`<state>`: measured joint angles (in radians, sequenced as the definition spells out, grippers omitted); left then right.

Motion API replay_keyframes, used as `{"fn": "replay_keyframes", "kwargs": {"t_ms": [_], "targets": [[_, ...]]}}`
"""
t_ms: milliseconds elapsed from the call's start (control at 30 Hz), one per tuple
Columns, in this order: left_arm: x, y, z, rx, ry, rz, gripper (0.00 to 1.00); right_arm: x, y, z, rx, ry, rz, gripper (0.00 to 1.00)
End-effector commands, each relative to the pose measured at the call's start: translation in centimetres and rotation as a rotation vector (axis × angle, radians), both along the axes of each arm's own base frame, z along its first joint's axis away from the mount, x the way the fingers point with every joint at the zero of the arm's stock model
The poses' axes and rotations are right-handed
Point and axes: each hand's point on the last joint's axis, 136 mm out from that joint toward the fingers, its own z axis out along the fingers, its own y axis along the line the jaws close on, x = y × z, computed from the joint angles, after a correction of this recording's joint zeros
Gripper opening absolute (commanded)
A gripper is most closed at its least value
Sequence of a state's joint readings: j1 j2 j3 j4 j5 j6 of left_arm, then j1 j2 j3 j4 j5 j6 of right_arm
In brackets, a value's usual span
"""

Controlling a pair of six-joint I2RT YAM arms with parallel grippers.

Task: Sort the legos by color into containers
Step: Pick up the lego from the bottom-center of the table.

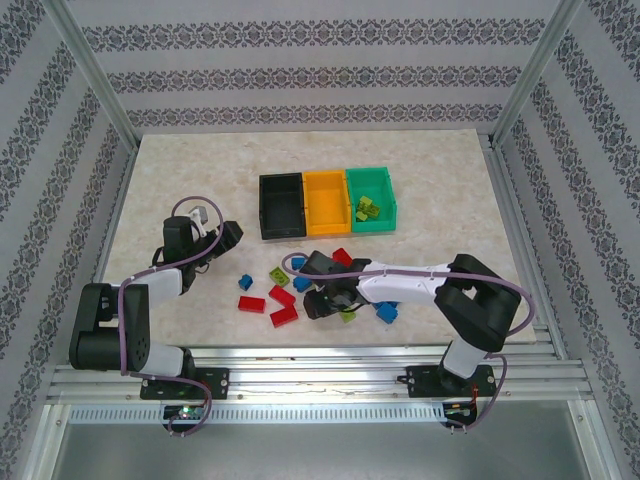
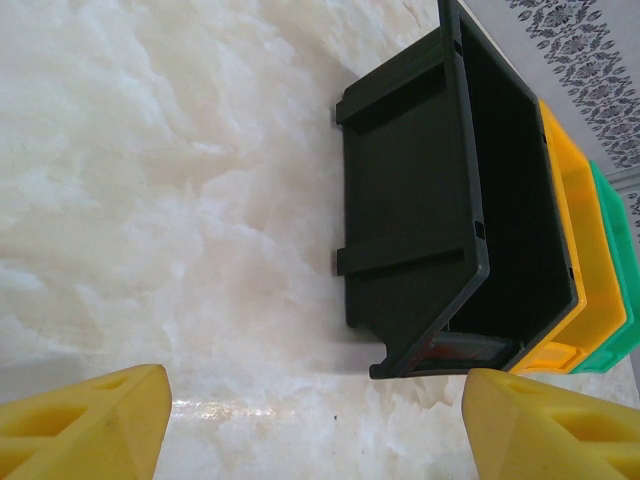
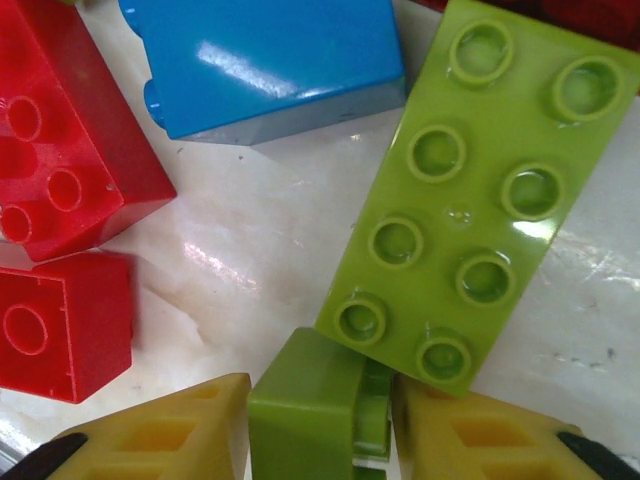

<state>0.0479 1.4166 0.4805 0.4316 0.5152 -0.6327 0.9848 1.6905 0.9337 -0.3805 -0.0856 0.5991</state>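
Marble tabletop (image 1: 200, 170), bins at far centre. My left pincer (image 2: 315, 425) hangs wide and empty near the black bin (image 2: 400, 200). My right pincer (image 3: 320, 440) grips a small green brick (image 3: 305, 400) among loose legos (image 1: 268, 303) near centre. The brick looks light, rigid and slick, best held on its flat sides, and belongs in the green bin (image 1: 372, 229).

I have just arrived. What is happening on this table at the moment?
Two robot arms are sorting lego bricks by colour. The right gripper sits low over the loose pile and has a small yellow-green brick between its fingers, apparently gripped. The left gripper is open and empty, near the black bin. A few yellow-green bricks lie in the green bin; red bricks and blue bricks are on the table.
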Motion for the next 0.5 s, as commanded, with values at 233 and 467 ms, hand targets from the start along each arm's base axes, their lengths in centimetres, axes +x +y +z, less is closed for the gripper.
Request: {"fn": "replay_keyframes", "kwargs": {"t_ms": [233,467], "targets": [[0.1,0.5,-0.2,0.021,-0.007,0.003,0.77,0.9,-0.2,2.3,0.007,-0.081,-0.007,0.3],[0.1,0.4,-0.1,0.017,-0.011,0.003,0.77,6.1,-3.3,9.2,0.09,-0.278,-0.097,0.29]]}}
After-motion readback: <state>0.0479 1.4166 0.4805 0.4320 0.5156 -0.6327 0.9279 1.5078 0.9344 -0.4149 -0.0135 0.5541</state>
